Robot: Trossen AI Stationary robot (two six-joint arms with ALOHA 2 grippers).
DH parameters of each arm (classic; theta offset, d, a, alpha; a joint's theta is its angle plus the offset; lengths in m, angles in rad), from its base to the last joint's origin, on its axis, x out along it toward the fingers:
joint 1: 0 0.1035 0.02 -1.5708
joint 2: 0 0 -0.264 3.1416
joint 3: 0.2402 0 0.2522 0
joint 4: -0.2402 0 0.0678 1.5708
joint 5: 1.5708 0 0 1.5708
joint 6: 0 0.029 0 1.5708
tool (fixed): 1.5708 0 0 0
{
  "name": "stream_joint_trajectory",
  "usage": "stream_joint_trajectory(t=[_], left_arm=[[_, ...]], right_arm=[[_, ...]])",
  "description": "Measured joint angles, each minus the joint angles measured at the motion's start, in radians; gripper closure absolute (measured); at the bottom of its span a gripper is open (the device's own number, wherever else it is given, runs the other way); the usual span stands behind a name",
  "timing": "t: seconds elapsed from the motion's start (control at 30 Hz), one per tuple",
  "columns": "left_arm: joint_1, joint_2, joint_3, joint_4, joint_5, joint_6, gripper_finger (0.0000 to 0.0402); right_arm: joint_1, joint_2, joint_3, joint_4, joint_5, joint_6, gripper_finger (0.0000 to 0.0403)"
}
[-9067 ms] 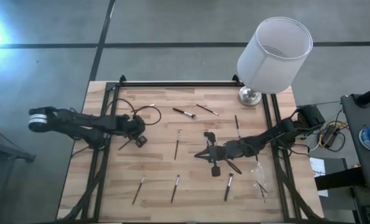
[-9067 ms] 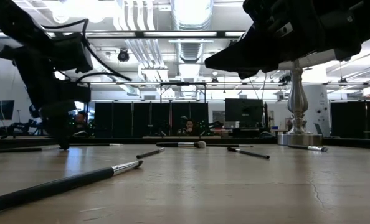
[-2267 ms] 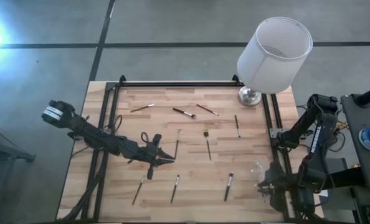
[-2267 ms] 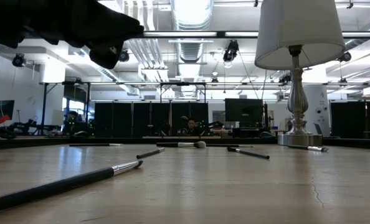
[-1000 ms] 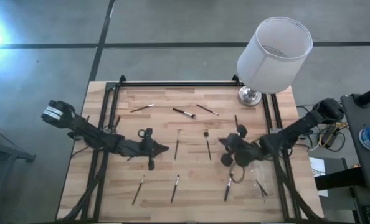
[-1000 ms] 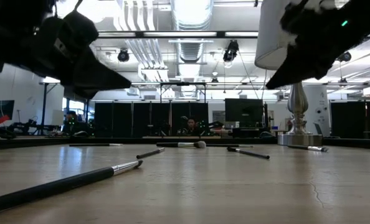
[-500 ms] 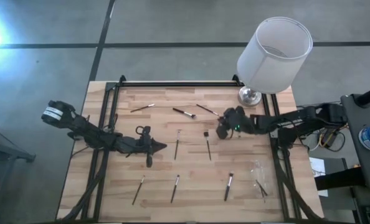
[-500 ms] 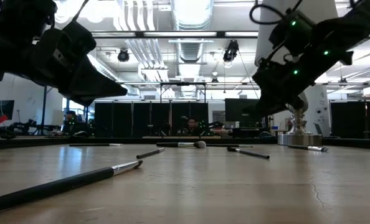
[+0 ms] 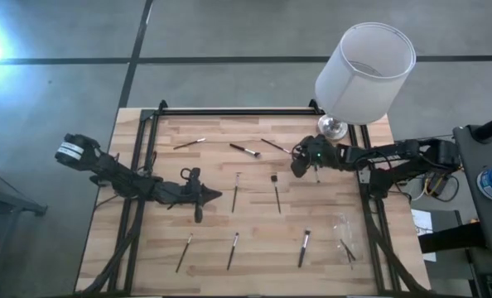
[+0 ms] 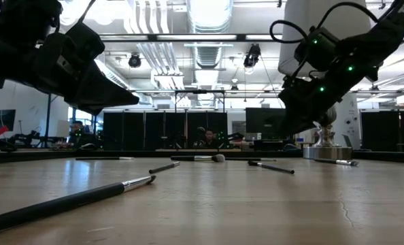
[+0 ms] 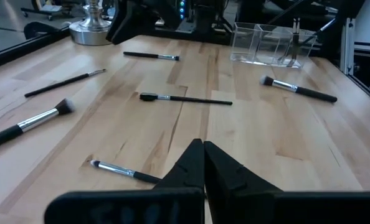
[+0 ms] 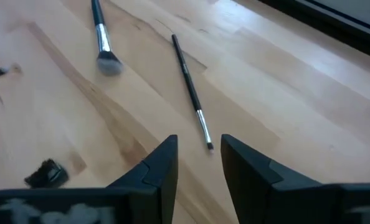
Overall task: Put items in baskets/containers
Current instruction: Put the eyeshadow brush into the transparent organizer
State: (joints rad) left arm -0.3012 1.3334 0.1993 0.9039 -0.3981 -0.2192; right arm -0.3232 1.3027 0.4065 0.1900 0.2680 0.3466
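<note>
Brushes lie scattered over the wooden table (image 9: 254,248), none in hand. Target looks to be the thin brush (image 12: 190,90) directly ahead of the right end effector (image 12: 197,163), its pale tip just beyond the gap between the two fingers, which stand a little apart with nothing between them. In the high view this end effector (image 9: 298,165) hovers near the lamp base (image 9: 333,127). Judgement: brush is light, stiff and pencil-slim, likely to roll or skid on the smooth boards; best pinched across the dark handle near its middle, not on the ferrule or bristles, which would splay. Look: dark slender handle, short silvery ferrule, tiny tip. A fuller brush (image 12: 101,37) with a pale fluffy head lies beyond and to one side. Left end effector (image 11: 203,163) waits over mid-table with fingers pressed together, empty; a small brush (image 11: 119,170) lies just beside its tip. Clear plastic container (image 11: 273,45) stands well ahead of it near the table edge, with what seem a couple of brushes inside. Most brushes are not yet binned.
</note>
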Motion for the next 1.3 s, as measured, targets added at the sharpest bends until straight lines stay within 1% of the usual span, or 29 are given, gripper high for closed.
stream_joint_trajectory(t=[0.1, 0.2, 0.33, 0.47, 0.5, 0.6, 0.7, 0.8, 0.93, 1.03, 1.2, 1.3], left_arm=[[0.000, 0.000, 0.000, 0.000, 0.000, 0.000, 0.0401], [0.000, 0.000, 0.000, 0.000, 0.000, 0.000, 0.0401], [0.000, 0.000, 0.000, -0.003, 0.000, 0.000, 0.0401], [0.000, 0.000, 0.000, -0.008, 0.000, 0.000, 0.0401], [0.000, 0.000, 0.000, -0.008, 0.000, 0.000, 0.0401], [0.000, 0.000, 0.000, -0.008, 0.000, 0.000, 0.0401], [0.000, 0.000, 0.000, -0.008, 0.000, 0.000, 0.0401], [0.000, 0.000, 0.000, -0.008, 0.000, 0.000, 0.0401], [0.000, 0.000, 0.000, -0.008, 0.000, 0.000, 0.0401], [0.000, 0.000, 0.000, -0.012, 0.005, -0.019, 0.0401], [0.000, 0.000, 0.018, -0.071, 0.040, -0.063, 0.0401], [-0.001, 0.000, 0.048, -0.139, 0.041, -0.064, 0.0401]], right_arm=[[0.000, 0.051, 0.001, 0.050, -0.013, -0.005, 0.0285], [-0.005, 0.131, 0.029, 0.056, -0.009, -0.018, 0.0276], [-0.036, 0.225, 0.071, 0.053, -0.005, -0.041, 0.0252], [-0.069, 0.275, 0.096, 0.053, -0.006, -0.070, 0.0231], [-0.076, 0.284, 0.097, 0.053, -0.011, -0.073, 0.0229], [-0.097, 0.309, 0.097, 0.059, -0.072, -0.093, 0.0232], [-0.104, 0.332, 0.098, 0.069, -0.078, -0.097, 0.0248], [-0.103, 0.340, 0.099, 0.080, -0.080, -0.108, 0.0276], [-0.092, 0.327, 0.099, 0.070, -0.094, -0.122, 0.0334], [-0.085, 0.308, 0.098, 0.054, -0.131, -0.122, 0.0381], [-0.020, 0.255, 0.093, 0.024, -0.176, -0.119, 0.0393], [0.037, 0.218, 0.093, 0.027, -0.172, -0.113, 0.0394]])
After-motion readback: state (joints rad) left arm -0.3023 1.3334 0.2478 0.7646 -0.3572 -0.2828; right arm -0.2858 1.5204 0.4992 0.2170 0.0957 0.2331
